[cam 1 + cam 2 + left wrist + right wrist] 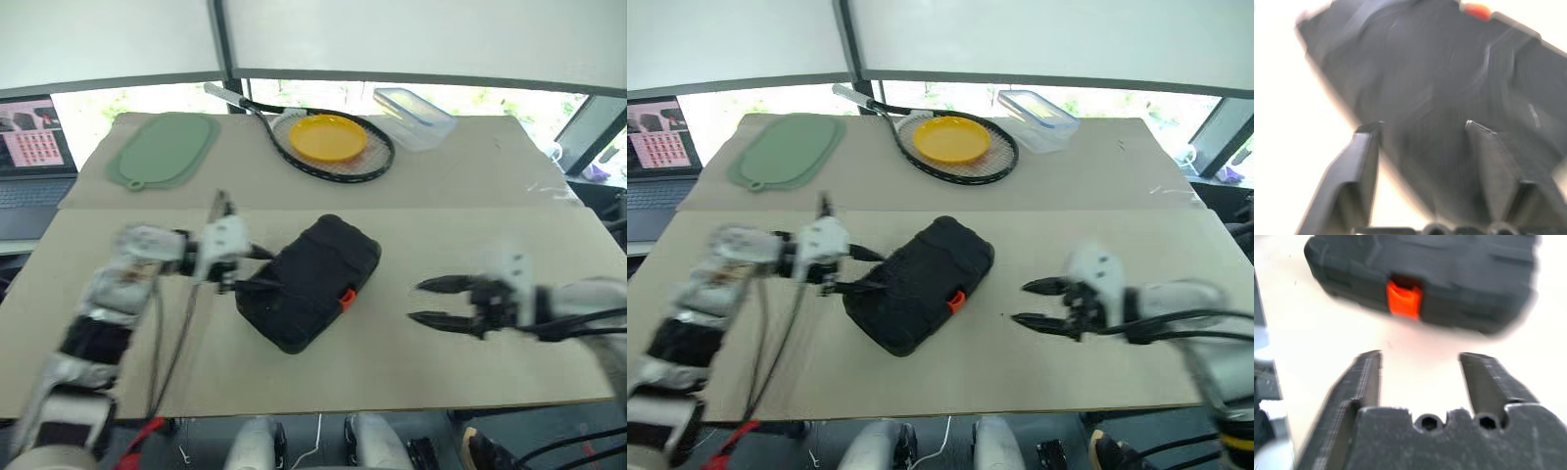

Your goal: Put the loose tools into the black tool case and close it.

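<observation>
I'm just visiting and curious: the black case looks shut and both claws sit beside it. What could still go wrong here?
1. The orange latch may not be fully snapped, so the black tool case could spring open if lifted.
2. The left end effector is open right at the case's edge and could nudge it.
3. The right end effector is open and clear of the case; risk looks low.

I stood in what looked like a lab test bay: a cardboard-covered table (323,372) by bright windows (490,98), a laptop (34,157) running alongside, odd props laid out
</observation>
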Robot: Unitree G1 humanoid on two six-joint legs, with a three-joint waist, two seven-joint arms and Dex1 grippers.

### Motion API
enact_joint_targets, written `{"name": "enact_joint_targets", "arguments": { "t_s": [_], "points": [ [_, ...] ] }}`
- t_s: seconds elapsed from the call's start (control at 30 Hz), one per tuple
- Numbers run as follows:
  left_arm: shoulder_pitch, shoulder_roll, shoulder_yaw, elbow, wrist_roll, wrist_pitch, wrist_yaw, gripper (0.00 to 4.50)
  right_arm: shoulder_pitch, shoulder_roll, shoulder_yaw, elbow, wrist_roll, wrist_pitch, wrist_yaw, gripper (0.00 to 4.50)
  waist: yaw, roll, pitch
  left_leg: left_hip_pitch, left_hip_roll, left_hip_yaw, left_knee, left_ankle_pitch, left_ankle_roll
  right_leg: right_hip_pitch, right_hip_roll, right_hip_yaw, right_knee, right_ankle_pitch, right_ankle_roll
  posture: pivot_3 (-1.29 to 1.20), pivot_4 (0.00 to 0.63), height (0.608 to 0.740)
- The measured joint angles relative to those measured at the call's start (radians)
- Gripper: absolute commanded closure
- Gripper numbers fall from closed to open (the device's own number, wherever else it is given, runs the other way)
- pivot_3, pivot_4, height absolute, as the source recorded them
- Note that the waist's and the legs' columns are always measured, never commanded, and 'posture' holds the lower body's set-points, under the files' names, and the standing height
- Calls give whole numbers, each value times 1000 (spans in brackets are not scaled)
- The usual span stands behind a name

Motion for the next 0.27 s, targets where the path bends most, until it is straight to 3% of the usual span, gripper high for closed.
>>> {"name": "enact_joint_targets", "arguments": {
  "t_s": [0.13,0.27],
  "points": [
    [231,124,264,-171,-180,221,-33,54,-31,-71,-18,144,37,-23,165,45,11,-1,6,-1,0,1,-1,-1,-3,-2,-2,0,0,-1,0,0,150,738],
    [410,128,453,-289,-233,282,-8,54,-107,-79,1,244,48,-31,224,45,24,1,9,-1,-2,3,0,-2,-4,-1,-5,-1,-2,-1,1,0,150,738]
  ]
}}
